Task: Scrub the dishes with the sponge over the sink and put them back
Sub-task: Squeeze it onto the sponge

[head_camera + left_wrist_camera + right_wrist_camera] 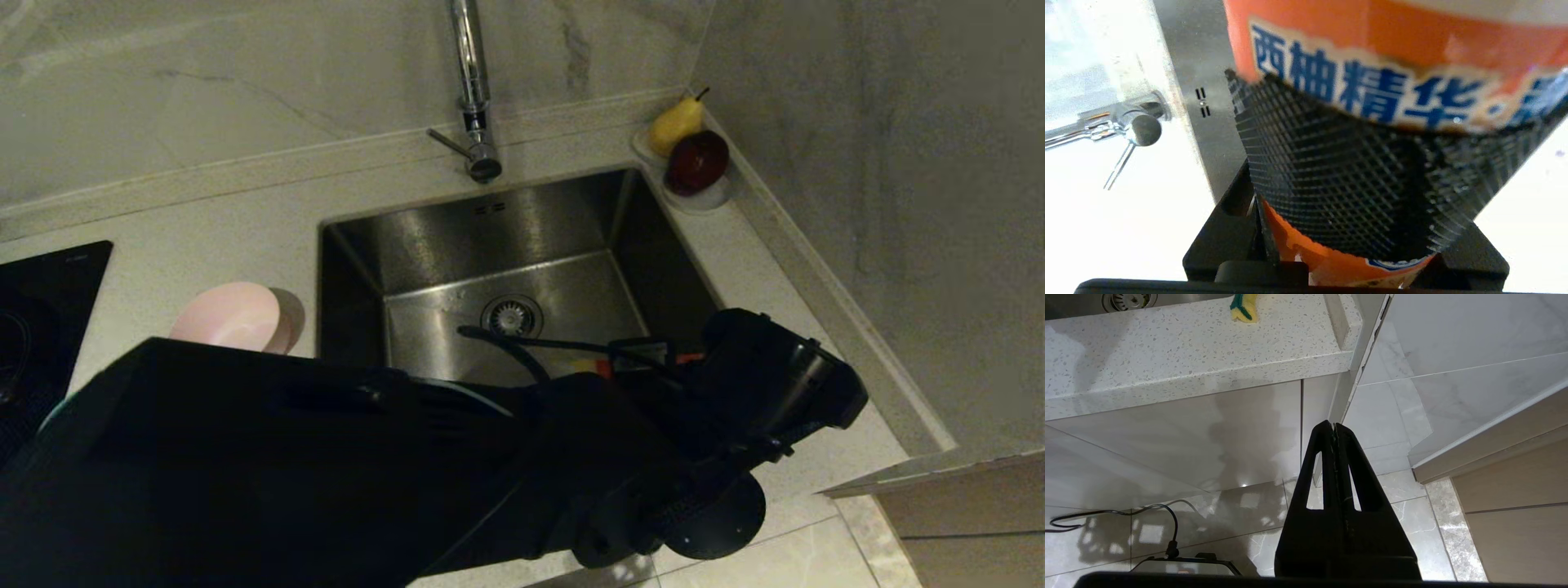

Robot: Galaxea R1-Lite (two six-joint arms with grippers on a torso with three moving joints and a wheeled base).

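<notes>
My left gripper (1412, 163) is shut on an orange bottle (1372, 41) with blue Chinese lettering; its ribbed pads (1331, 175) press against the label. In the head view the left arm reaches across the front of the sink (506, 220), and a bit of the orange bottle (604, 369) shows over the basin's front right. A pale pink bowl (233, 318) sits on the counter left of the sink. The sponge (1244, 306) lies on the counter near the sink's edge. My right gripper (1334, 426) hangs shut and empty below the counter's front.
A chrome tap (472, 82) stands behind the sink. A white saucer (709, 198) with a pear and a dark red fruit sits in the back right corner by the wall. A black cooktop (41, 310) lies at the far left. The drain strainer (512, 315) is in the basin's middle.
</notes>
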